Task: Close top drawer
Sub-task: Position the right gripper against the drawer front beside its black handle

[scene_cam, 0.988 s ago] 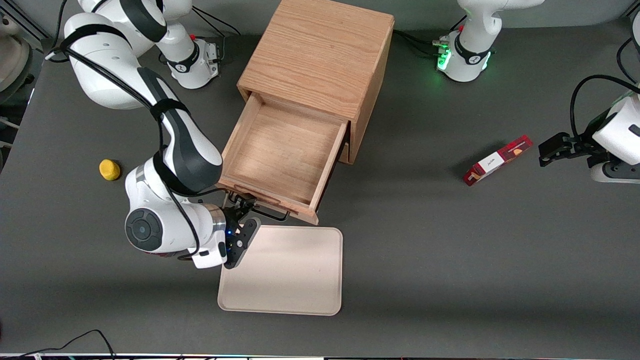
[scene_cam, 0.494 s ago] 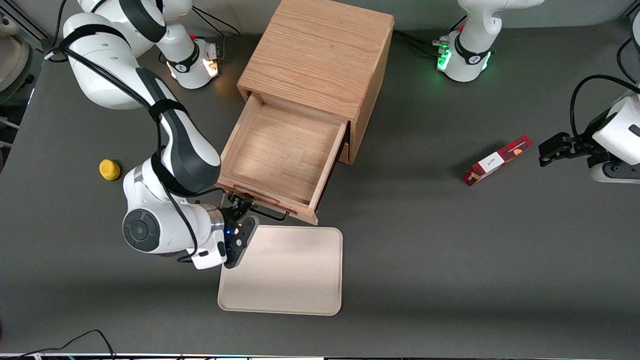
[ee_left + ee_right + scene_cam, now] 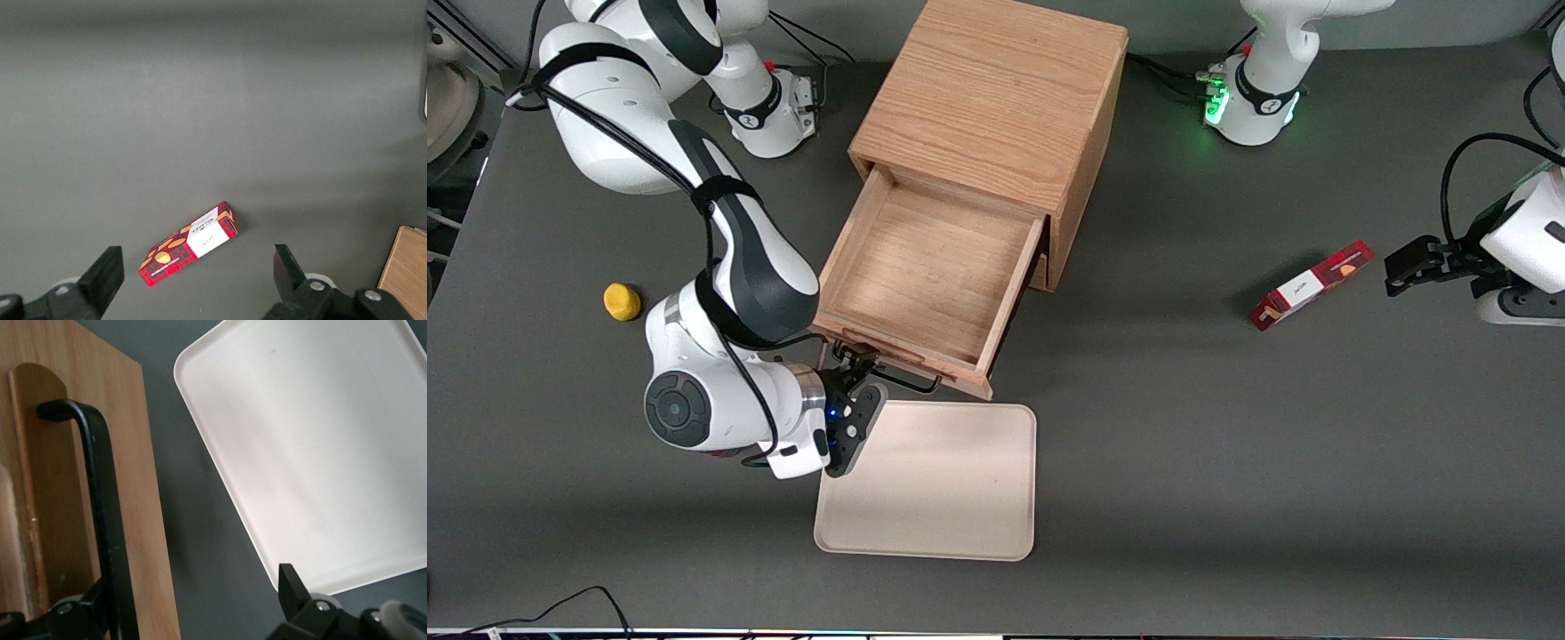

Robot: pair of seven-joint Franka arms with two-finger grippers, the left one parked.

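My gripper (image 3: 860, 366), fingers spread around the handle (image 3: 100, 520), has barely shifted in the past second; the top drawer (image 3: 925, 267) still stands fully open at the cabinet's (image 3: 996, 98) six o'clock, push not begun.

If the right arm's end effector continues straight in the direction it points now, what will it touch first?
Most likely the handle of the top drawer. The end effector is open at the black handle, with one finger on each side, pointing mostly down; the exact depth is unclear.
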